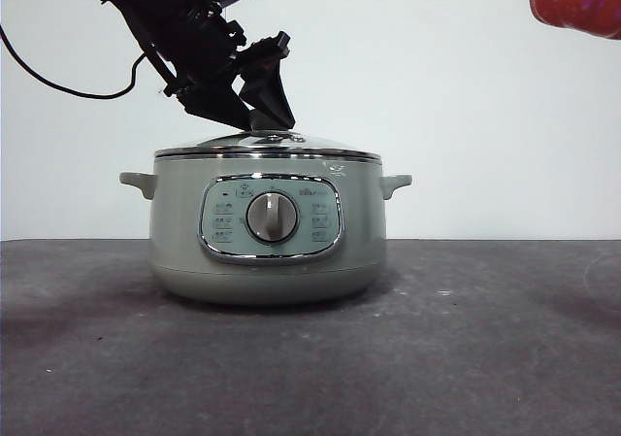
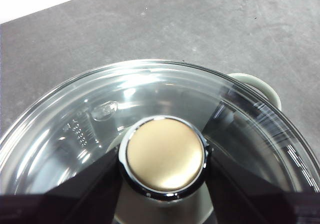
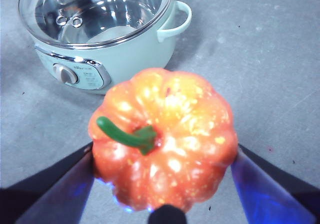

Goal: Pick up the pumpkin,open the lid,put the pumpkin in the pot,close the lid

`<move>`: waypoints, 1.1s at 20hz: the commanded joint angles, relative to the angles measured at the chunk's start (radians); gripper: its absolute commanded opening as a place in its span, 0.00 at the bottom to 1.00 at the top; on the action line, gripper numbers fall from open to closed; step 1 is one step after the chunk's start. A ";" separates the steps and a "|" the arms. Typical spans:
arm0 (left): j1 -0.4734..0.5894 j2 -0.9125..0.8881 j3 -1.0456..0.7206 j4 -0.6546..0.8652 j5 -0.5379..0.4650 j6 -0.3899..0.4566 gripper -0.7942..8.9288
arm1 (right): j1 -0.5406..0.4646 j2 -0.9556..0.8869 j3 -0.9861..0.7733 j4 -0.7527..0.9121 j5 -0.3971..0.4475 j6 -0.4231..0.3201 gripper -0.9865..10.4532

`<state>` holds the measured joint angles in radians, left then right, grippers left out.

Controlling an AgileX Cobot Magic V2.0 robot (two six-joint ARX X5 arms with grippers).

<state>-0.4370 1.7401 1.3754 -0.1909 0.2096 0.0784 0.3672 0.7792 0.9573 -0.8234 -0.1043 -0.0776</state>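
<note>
We see the lid (image 2: pixel 165 99) as clear, smooth glass with bright reflections, edged by a polished chrome rim; its knob (image 2: pixel 165 155) looks satin, ringed in shiny metal. The pot (image 1: pixel 267 232) has a smooth, softly glossy body, a chrome-framed panel and a brushed silver dial (image 1: pixel 272 218). The pumpkin (image 3: pixel 165 139) is glossy, like plastic. The surface (image 1: pixel 485 358) is matt, dark and slightly rough.

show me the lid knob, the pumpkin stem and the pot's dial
lid knob (image 2: pixel 165 154), left wrist view, on its rounded top
pumpkin stem (image 3: pixel 122 133), right wrist view, mid-stem
pot's dial (image 1: pixel 272 217), front view, centre of the silver dial
</note>
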 commanded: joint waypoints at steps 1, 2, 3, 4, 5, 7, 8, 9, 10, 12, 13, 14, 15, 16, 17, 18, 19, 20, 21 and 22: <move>-0.003 0.006 0.000 0.000 0.005 0.000 0.07 | 0.003 0.000 0.002 0.002 0.000 0.008 0.08; -0.003 0.002 0.000 -0.001 0.005 0.000 0.07 | 0.003 0.001 0.002 0.002 0.000 0.009 0.08; -0.003 -0.003 0.000 0.000 0.004 0.000 0.07 | 0.003 0.002 0.002 0.002 0.000 0.008 0.08; -0.002 -0.011 0.000 0.001 0.004 0.000 0.07 | 0.003 0.005 0.002 0.002 0.000 0.009 0.08; -0.002 -0.018 0.001 0.003 0.004 0.000 0.07 | 0.003 0.005 0.002 0.002 0.000 0.009 0.08; -0.002 -0.039 0.001 0.002 0.004 0.000 0.07 | 0.003 0.006 0.002 0.002 0.000 0.008 0.08; -0.002 -0.050 0.002 0.002 0.003 0.000 0.07 | 0.003 0.006 0.002 0.002 -0.001 0.008 0.08; -0.002 -0.060 0.002 0.002 0.003 0.000 0.07 | 0.003 0.006 0.002 0.002 -0.001 0.008 0.08; -0.002 -0.071 0.002 0.003 0.002 0.000 0.07 | 0.003 0.006 0.002 0.002 -0.001 0.008 0.08; -0.002 -0.095 0.003 0.002 0.001 0.000 0.07 | 0.003 0.006 0.002 0.003 -0.001 0.009 0.08; -0.002 -0.107 0.003 0.000 0.001 0.000 0.07 | 0.003 0.007 0.002 0.004 -0.001 0.009 0.08; 0.000 -0.124 0.004 -0.006 0.000 0.000 0.07 | 0.003 0.009 0.002 0.008 -0.001 0.009 0.08; 0.000 -0.140 0.004 -0.015 -0.001 0.000 0.07 | 0.003 0.013 0.002 0.010 -0.001 0.008 0.08; 0.000 -0.163 0.004 -0.031 -0.003 0.000 0.07 | 0.003 0.018 0.002 0.014 -0.002 0.009 0.08; 0.000 -0.187 0.004 -0.051 -0.013 0.001 0.07 | 0.003 0.026 0.002 0.024 -0.002 0.008 0.08; 0.000 -0.219 0.004 -0.079 -0.032 0.002 0.07 | 0.003 0.039 0.002 0.042 -0.007 0.009 0.08; 0.001 -0.246 0.004 -0.104 -0.044 0.003 0.07 | 0.003 0.050 0.002 0.058 -0.028 0.009 0.08; 0.001 -0.284 0.004 -0.137 -0.054 0.005 0.07 | 0.004 0.069 0.002 0.086 -0.055 0.009 0.08; 0.003 -0.317 0.004 -0.168 -0.053 0.005 0.07 | 0.005 0.087 0.002 0.111 -0.055 0.009 0.08; 0.007 -0.360 0.004 -0.208 -0.053 0.005 0.07 | 0.011 0.115 0.002 0.148 -0.054 0.009 0.08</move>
<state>-0.4324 1.4036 1.3746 -0.4355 0.1501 0.0788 0.3752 0.8860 0.9573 -0.6880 -0.1570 -0.0772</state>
